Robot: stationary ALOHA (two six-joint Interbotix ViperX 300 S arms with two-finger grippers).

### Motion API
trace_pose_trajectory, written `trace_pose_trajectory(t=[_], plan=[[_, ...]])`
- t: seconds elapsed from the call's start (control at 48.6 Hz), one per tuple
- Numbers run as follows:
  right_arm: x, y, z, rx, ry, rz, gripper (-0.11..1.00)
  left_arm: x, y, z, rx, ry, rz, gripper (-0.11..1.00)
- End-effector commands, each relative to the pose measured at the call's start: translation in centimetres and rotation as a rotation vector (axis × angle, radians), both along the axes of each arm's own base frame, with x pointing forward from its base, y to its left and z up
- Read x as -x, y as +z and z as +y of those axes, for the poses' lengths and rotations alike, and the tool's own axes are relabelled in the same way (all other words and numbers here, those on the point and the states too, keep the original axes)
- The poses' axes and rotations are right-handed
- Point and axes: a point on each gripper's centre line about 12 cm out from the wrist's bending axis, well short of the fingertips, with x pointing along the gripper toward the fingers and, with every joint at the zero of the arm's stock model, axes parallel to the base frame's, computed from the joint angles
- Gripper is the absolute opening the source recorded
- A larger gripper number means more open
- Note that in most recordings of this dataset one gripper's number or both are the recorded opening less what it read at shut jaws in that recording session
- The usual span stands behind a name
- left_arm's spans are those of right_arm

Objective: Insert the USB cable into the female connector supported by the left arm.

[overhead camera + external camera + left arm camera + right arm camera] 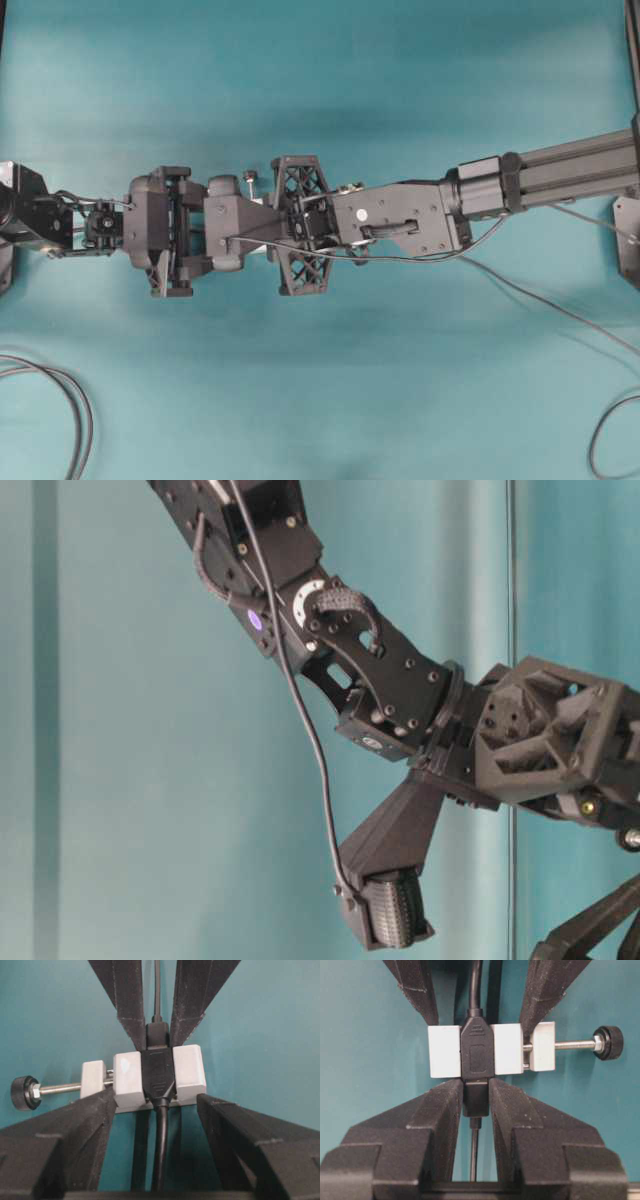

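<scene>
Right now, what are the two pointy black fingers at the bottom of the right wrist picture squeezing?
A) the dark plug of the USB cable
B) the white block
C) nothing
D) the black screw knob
A: in the right wrist view the right gripper pinches the USB cable plug, right at the female connector.

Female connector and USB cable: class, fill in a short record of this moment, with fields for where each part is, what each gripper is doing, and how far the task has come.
female connector: white block held off the teal table
left gripper: wide apart, fingers against the block's ends
USB cable: plug meets the connector's black port
right gripper: shut on the plug
screw knob: sticks out sideways from the block
task stage: plug at the port; seating depth unclear
</scene>
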Motion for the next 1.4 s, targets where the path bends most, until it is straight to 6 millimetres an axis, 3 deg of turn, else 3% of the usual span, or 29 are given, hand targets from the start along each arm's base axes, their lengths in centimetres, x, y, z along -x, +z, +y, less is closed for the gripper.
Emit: trace_pose_trajectory(t=[0.0, 0.206, 0.741, 0.783, 0.947, 1.071, 1.236, 1.38], plan=[[-0.4, 2.6, 1.3, 0.001, 0.032, -0.061, 0.22, -1.0, 1.0, -2.1, -0.009, -0.077, -0.049, 0.77], [-0.7, 2.7, 2.4, -0.005, 0.059, -0.084, 0.22, -1.2, 1.0, -2.5, -0.008, -0.088, -0.037, 0.77], [0.0, 3.6, 2.1, -0.029, 0.018, -0.097, 0.21, 0.3, 1.3, -2.3, -0.001, -0.081, -0.006, 0.77], [0.2, 3.4, 2.0, -0.032, 0.011, -0.092, 0.25, 0.4, 1.4, -2.3, -0.001, -0.081, -0.008, 0.77], [0.8, 3.4, 2.0, -0.043, -0.008, -0.084, 0.69, 0.5, 1.8, -2.2, 0.0, -0.078, -0.017, 0.77], [1.5, 4.1, 2.0, -0.046, -0.019, -0.082, 0.67, 0.9, 1.6, -2.1, 0.001, -0.074, 0.003, 0.77], [4.5, 5.2, 1.8, -0.05, -0.027, -0.075, 0.66, 2.4, 2.1, -1.7, 0.008, -0.052, 0.02, 0.77], [7.4, 6.4, 1.7, -0.075, -0.029, -0.122, 0.66, 3.1, 3.7, -0.7, 0.012, -0.015, -0.009, 0.77]])
